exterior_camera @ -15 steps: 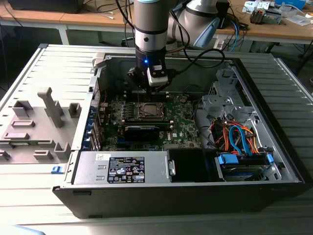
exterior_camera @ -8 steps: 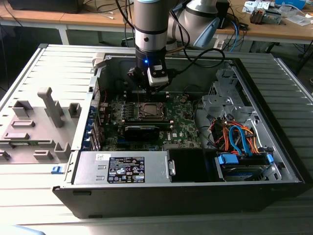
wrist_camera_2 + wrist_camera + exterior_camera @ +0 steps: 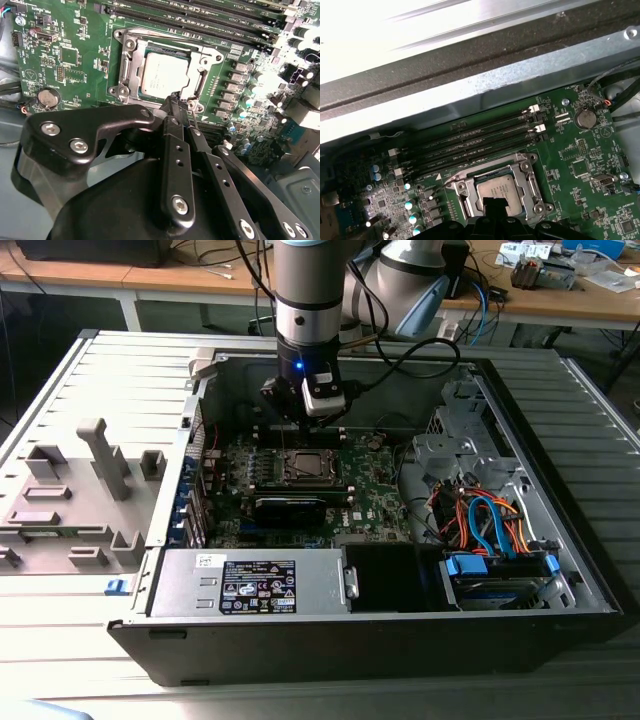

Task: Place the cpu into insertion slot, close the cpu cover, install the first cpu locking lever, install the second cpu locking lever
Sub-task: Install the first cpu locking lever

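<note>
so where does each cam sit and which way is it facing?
Exterior view: off the arm, looking down into the open black computer case; shows the grey arm and the gripper.
Second wrist view: on the arm, looking past the gripper at the silver-topped square cpu.
First wrist view: on the arm, facing the cpu and long black memory slots.
Shared: all show the cpu socket.

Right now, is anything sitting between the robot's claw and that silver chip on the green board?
Nothing visible blocks it. The gripper hangs right above one edge of the chip, which already lies in its socket with the metal frame around it. The memory slots lie off to the side of it.
</note>
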Controlling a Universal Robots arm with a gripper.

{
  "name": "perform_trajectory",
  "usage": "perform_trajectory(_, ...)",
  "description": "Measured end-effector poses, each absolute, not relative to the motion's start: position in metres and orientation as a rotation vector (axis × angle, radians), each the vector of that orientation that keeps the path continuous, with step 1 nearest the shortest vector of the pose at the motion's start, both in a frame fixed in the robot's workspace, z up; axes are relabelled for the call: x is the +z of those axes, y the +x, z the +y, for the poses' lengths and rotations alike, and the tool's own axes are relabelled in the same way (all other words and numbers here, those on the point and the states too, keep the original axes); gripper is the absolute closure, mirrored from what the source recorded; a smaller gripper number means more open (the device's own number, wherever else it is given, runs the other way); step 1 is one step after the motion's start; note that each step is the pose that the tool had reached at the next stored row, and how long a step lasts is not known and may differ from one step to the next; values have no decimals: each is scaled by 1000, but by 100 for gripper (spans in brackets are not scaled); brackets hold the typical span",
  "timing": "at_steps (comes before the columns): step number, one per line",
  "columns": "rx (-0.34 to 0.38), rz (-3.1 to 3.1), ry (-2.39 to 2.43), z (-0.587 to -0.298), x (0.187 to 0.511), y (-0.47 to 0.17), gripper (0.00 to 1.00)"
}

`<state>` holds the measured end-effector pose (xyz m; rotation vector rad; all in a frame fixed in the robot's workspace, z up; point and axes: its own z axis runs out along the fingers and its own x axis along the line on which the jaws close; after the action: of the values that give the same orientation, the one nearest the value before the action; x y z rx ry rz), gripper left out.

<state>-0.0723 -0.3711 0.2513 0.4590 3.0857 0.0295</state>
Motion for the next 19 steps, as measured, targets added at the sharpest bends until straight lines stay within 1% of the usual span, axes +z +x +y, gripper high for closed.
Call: perform_trajectory(19,30,3092,413,-371,251,-72,89)
